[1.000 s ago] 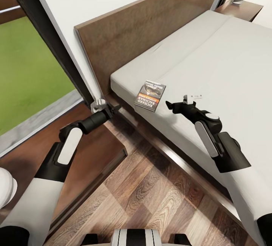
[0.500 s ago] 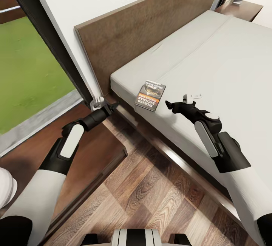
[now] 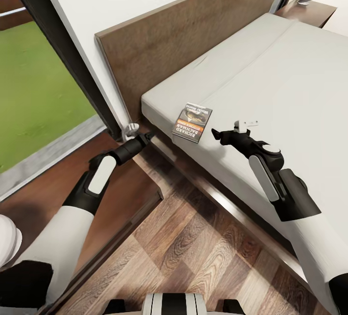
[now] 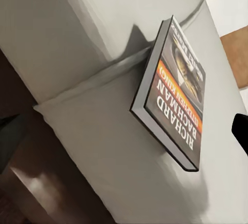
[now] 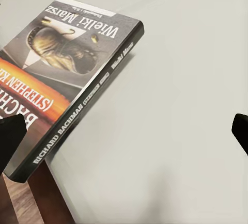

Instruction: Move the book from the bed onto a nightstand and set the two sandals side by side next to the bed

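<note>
Your left gripper (image 3: 146,136) has crept toward the book (image 3: 192,121), lying ahead at the bed (image 3: 270,63) corner; its jaw state is unclear. Right gripper (image 3: 216,134), spread, waits beside. Shove sideways and it slides floorward.

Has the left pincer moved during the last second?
Yes. The left pincer has shifted right, toward the bed corner and the book; the book has not moved.

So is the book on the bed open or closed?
Closed. The book lies flat, cover up, near the mattress corner; the wrist views show its spine and shut pages.
</note>
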